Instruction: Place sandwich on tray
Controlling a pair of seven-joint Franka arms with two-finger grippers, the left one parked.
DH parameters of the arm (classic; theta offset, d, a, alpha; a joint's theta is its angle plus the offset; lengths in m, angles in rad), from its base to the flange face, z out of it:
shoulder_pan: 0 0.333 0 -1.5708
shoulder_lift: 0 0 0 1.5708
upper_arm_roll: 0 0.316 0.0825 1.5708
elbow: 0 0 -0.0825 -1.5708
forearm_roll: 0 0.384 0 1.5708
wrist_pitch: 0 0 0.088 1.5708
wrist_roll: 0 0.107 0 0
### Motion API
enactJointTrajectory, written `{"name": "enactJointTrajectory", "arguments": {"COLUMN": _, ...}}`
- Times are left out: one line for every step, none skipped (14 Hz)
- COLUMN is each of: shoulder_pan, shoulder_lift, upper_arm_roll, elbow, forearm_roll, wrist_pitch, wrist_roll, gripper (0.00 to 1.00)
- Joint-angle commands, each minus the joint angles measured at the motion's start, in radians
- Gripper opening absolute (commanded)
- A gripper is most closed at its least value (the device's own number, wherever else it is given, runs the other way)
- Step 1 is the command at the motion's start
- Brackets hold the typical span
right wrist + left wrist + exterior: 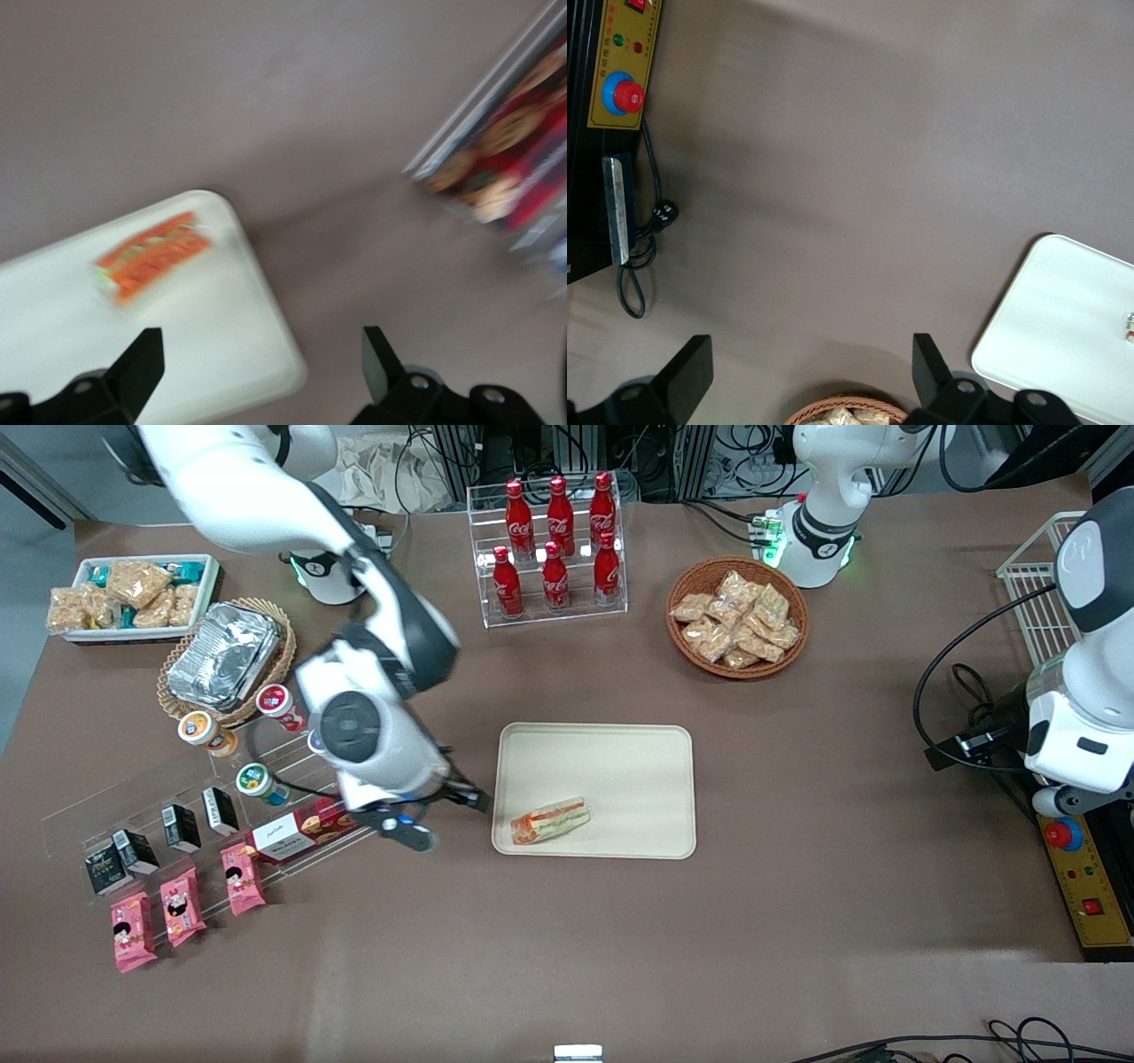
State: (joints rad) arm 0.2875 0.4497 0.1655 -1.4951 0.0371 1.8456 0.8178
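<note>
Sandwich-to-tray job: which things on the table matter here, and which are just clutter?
Job:
sandwich, lying on the tray
tray
gripper, open, empty, above the table beside the tray

Clutter:
cola bottles in a clear rack
snack basket
foil container
pink packets
cookie box

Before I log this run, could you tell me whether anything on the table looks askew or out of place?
Nothing stands out. The sandwich lies flat on the tray, slanted near its front corner, fully inside the rim. The gripper hangs open and empty beside the tray, toward the working arm's end.
</note>
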Motion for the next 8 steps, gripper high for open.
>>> {"name": "enactJointTrajectory", "arguments": {"shoulder_pan": -0.089, "shoulder_lift": -0.1, "upper_arm_roll": 0.005, "elbow": -0.019, "forearm_roll": 0.024, "wrist_pitch": -0.121, "wrist_roll": -0.243, "gripper": 0.99}}
{"name": "enactJointTrajectory", "arguments": {"shoulder_pan": -0.128, "shoulder_lift": -0.127, "upper_arm_roll": 0.0, "elbow": -0.019, "forearm_roll": 0.023, "wrist_pitch": -0.15, "wrist_roll": -0.335, "gripper": 0.99}}
{"name": "enactJointTrajectory", "arguments": {"shoulder_pan": -0.164, "shoulder_lift": -0.153, "upper_arm_roll": -0.001, "elbow": -0.019, "forearm_roll": 0.018, "wrist_pitch": -0.169, "wrist_roll": -0.423, "gripper": 0.99}}
{"name": "enactJointTrajectory", "arguments": {"shoulder_pan": -0.203, "shoulder_lift": -0.181, "upper_arm_roll": -0.001, "elbow": -0.019, "forearm_roll": 0.017, "wrist_pitch": -0.184, "wrist_roll": -0.493, "gripper": 0.99}}
{"name": "enactJointTrajectory", "arguments": {"shoulder_pan": -0.243, "shoulder_lift": -0.203, "upper_arm_roll": -0.001, "elbow": -0.019, "forearm_roll": 0.014, "wrist_pitch": -0.198, "wrist_roll": -0.555, "gripper": 0.99}}
{"name": "enactJointTrajectory", "arguments": {"shoulder_pan": -0.273, "shoulder_lift": -0.227, "upper_arm_roll": -0.003, "elbow": -0.019, "forearm_roll": 0.011, "wrist_pitch": -0.218, "wrist_roll": -0.621, "gripper": 0.99}}
{"name": "enactJointTrajectory", "arguments": {"shoulder_pan": -0.28, "shoulder_lift": -0.247, "upper_arm_roll": -0.033, "elbow": -0.017, "forearm_roll": 0.006, "wrist_pitch": -0.233, "wrist_roll": -0.706, "gripper": 0.99}}
{"name": "enactJointTrajectory", "arguments": {"shoulder_pan": -0.266, "shoulder_lift": -0.264, "upper_arm_roll": -0.1, "elbow": -0.017, "forearm_roll": 0.003, "wrist_pitch": -0.236, "wrist_roll": -0.797, "gripper": 0.99}}
